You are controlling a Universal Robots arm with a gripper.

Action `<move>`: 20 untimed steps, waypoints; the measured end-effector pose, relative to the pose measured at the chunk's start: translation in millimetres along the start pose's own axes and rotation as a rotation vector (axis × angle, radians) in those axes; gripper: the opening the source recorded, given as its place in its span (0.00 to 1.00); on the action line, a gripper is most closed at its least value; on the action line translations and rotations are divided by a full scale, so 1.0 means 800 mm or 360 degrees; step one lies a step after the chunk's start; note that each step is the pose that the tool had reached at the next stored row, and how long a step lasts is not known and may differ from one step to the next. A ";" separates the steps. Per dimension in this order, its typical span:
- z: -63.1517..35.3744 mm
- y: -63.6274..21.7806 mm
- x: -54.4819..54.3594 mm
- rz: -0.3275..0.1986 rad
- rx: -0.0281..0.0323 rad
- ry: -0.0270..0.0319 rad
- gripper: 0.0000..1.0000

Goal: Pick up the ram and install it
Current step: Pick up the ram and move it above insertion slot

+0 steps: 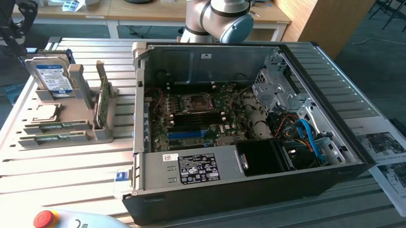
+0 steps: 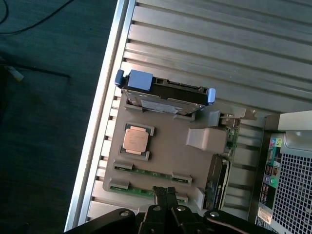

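Note:
Two ram sticks stand on edge in slots of a grey holder (image 1: pixel 95 135) at the exterior view's left: one ram stick (image 1: pixel 63 126) and a second (image 1: pixel 54 138) beside it. In the wrist view, my gripper (image 2: pixel 165 191) hangs above this holder (image 2: pixel 170 151), its black fingers pressed together and holding nothing. Its tips sit over the outer ram stick (image 2: pixel 131 188), partly hiding it. The other ram stick (image 2: pixel 151 172) shows in full. The open computer case (image 1: pixel 254 142) exposes the motherboard (image 1: pixel 197 118).
The holder also carries an upright hard drive (image 1: pixel 54 76) (image 2: pixel 165 95), a CPU (image 1: pixel 45 113) (image 2: pixel 136 141) and a taller green card (image 1: pixel 100 102) (image 2: pixel 230 139) on edge. The arm's elbow (image 1: pixel 222 19) stands behind the case. A red stop button (image 1: pixel 45 218) sits at the front edge.

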State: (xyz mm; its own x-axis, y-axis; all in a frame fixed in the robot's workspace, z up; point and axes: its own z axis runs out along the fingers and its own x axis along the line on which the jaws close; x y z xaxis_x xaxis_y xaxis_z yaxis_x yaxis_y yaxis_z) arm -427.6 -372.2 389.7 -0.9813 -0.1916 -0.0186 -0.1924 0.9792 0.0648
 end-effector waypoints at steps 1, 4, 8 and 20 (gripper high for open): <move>0.000 0.000 0.000 -0.0010 -0.00067 -0.00004 0.10; 0.000 0.000 0.000 -0.0043 -0.00267 -0.00022 0.10; 0.000 0.000 0.000 -0.0102 -0.00514 -0.00027 0.10; 0.000 0.000 0.000 -0.0175 -0.00786 -0.00027 0.10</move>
State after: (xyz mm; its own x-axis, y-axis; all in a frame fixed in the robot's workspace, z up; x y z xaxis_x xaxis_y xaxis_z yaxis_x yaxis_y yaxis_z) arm -427.6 -372.3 389.7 -0.9543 -0.2973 -0.0300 -0.2988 0.9478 0.1114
